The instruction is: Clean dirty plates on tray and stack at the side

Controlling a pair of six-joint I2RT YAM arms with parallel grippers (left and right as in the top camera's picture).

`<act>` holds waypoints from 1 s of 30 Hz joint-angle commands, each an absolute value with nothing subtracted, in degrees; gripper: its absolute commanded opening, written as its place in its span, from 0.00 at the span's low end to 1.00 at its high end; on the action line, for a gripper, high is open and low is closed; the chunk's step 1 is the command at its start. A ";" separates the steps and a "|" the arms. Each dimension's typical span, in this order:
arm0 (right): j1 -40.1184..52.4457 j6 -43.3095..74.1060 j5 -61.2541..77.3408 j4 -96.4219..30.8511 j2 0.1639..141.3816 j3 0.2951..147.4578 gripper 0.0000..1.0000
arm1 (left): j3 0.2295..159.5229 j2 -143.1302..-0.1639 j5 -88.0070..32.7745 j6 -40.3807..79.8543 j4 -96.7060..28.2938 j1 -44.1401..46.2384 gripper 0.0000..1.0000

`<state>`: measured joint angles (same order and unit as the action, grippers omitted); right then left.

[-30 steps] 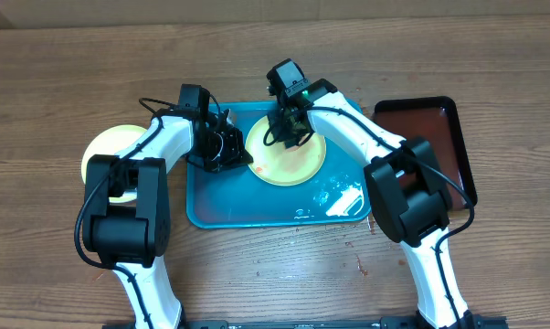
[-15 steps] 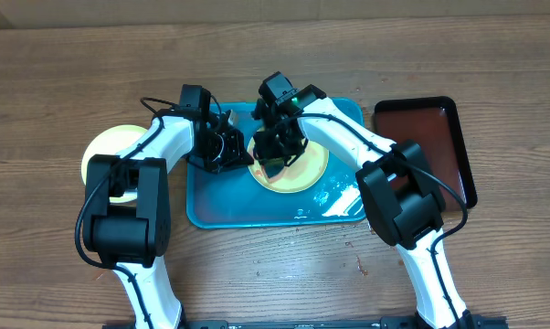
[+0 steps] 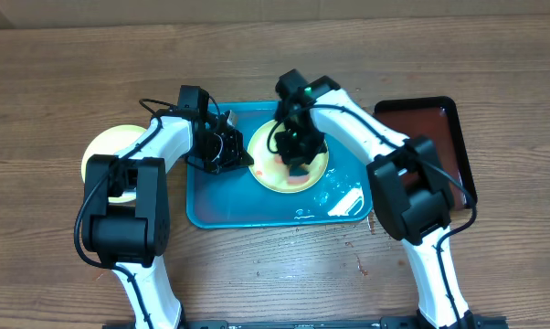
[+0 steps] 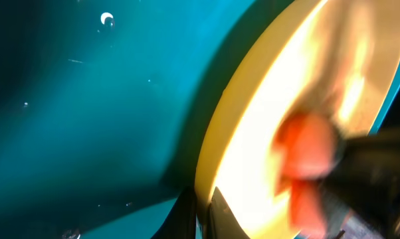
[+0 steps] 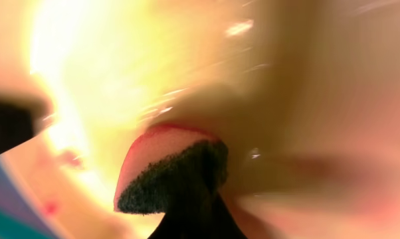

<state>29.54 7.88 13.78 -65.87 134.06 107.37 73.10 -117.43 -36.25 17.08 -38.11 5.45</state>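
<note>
The brown wooden table [image 3: 56, 73] carries a large turquoise rectangular plastic tray [image 3: 229, 206] at frame centre, with 1 round pale yellow-green plastic plate [image 3: 273, 172] lying on its upper half. The left end effector [image 3: 242, 158] is pinched fully onto the plate's left rim, steadying it. The right end effector [image 3: 299, 153], directly over the plate's middle, is clamped tight on a pink sponge with a dark scouring face [image 5: 170, 169] up and its pink face pressed to the plate. Reddish smears show left of and below the sponge, so the next wipe probably runs toward the left arm.
</note>
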 commanded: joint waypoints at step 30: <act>32.84 4.62 25.17 -55.79 136.75 106.48 0.04 | 73.23 -117.30 -37.28 15.59 -38.52 3.66 0.04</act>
<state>32.91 6.50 22.65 -54.02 134.89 107.13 73.10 -117.43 -37.06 16.69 -38.57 3.64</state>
